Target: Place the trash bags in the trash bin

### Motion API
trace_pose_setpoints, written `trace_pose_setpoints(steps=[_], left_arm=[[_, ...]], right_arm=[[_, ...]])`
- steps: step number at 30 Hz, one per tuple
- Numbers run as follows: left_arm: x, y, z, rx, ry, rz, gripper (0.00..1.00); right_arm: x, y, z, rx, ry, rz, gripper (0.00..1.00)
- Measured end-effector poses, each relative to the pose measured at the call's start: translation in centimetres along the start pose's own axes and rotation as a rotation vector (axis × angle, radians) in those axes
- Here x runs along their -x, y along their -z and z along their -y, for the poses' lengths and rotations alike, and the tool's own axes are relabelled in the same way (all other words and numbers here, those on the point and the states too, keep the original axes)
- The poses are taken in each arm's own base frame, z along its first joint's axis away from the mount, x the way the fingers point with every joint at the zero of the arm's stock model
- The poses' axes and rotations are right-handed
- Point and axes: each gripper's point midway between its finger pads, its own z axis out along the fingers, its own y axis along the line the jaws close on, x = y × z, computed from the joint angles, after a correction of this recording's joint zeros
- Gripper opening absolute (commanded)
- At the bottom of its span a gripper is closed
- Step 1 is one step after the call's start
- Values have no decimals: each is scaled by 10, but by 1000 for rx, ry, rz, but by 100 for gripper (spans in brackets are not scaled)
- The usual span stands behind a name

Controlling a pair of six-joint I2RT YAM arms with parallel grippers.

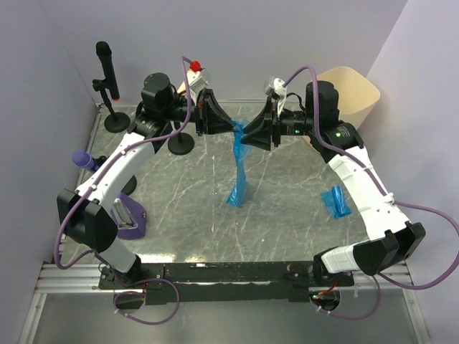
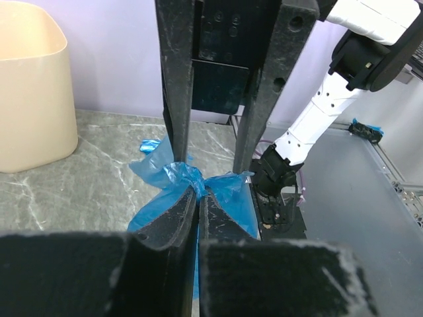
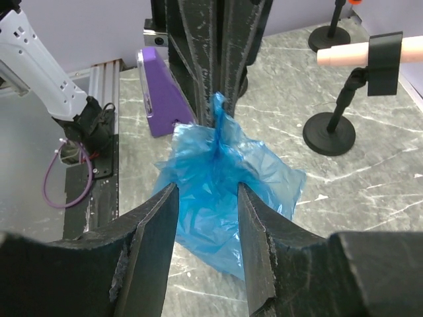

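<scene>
A blue trash bag [image 1: 238, 172] hangs from my left gripper [image 1: 234, 127] above the middle of the marble table, its lower end clear of the tabletop. In the left wrist view my left gripper [image 2: 197, 193] is shut on the bag's bunched top [image 2: 182, 173]. My right gripper [image 1: 248, 133] faces it, open. In the right wrist view my right gripper [image 3: 207, 187] stands astride the bag [image 3: 218, 165] without pinching it. A second, folded blue bag [image 1: 335, 201] lies on the table at the right. The cream-beige trash bin [image 1: 353, 97] stands at the back right, and also shows in the left wrist view [image 2: 30, 92].
A black microphone on a stand [image 1: 107, 79] stands at the back left, with a second round stand base [image 1: 181, 143] close behind my left gripper. A purple wedge-shaped device [image 1: 129, 218] sits at the left front. Purple walls close in the table on both sides.
</scene>
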Motion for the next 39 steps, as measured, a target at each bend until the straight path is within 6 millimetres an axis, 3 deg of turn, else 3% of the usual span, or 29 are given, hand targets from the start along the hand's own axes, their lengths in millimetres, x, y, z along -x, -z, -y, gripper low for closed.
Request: trace_pose_setpoints(steps=[8,22,24,26,27,35,39], left_arm=[[-1,0,-4,18,-11,2,8],[-3,0,-6,31,2,-2,9],[-3,0,-7,33,2,-2,10],[-3,0,-6,33,2,-3,11],[-4,0,-6,34,2,-5,11],[-14,3,-15,90,2,-31,9],[-18,12,-22,129,7,-45,1]], right_arm=[[5,-2,-4,8,18,4,48],[4,-3,0,-25,55,-7,39],[5,-6,-3,-19,57,-8,31],[5,-8,-5,-11,67,-9,8],[5,-10,-7,-8,71,-10,2],[6,-8,4,-80,98,-23,0],[8,5,14,-150,108,-28,0]])
